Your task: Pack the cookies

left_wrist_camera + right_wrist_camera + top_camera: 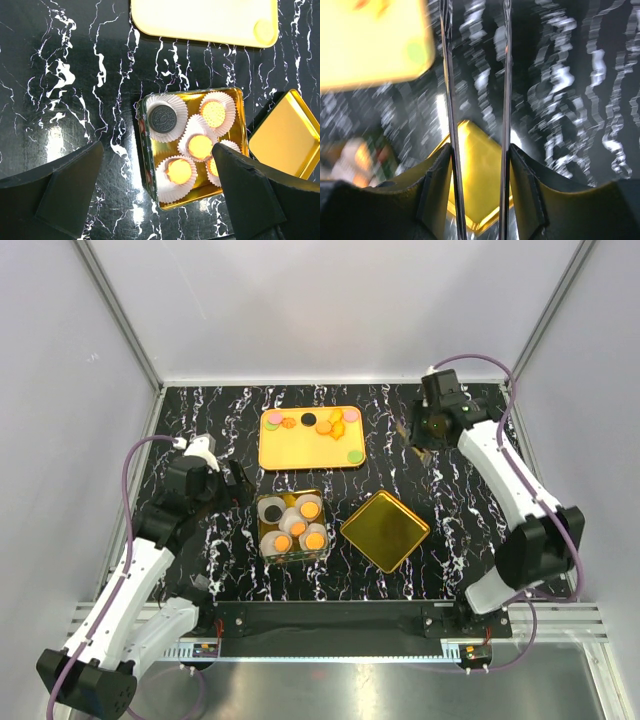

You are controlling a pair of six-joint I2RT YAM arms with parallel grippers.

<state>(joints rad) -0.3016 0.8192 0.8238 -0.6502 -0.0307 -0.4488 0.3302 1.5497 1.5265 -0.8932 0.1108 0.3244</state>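
Note:
Loose cookies [335,425] in orange, black, pink and green lie along the far part of a gold tray [300,452]. An open gold tin [266,540] holds several white paper cups, one with a black cookie [162,118] and the others with orange cookies [214,113]. My left gripper [235,480] hovers open just left of the tin, and in the left wrist view the left gripper [157,147] has nothing between its fingers. My right gripper [425,430] is right of the tray, holding thin metal tongs [447,75]. The right wrist view is blurred.
The tin's gold lid [385,530] lies upside down right of the tin, on the black marbled table [200,420]. The lid [480,170] shows between the tongs' blades. White walls and metal posts enclose the table.

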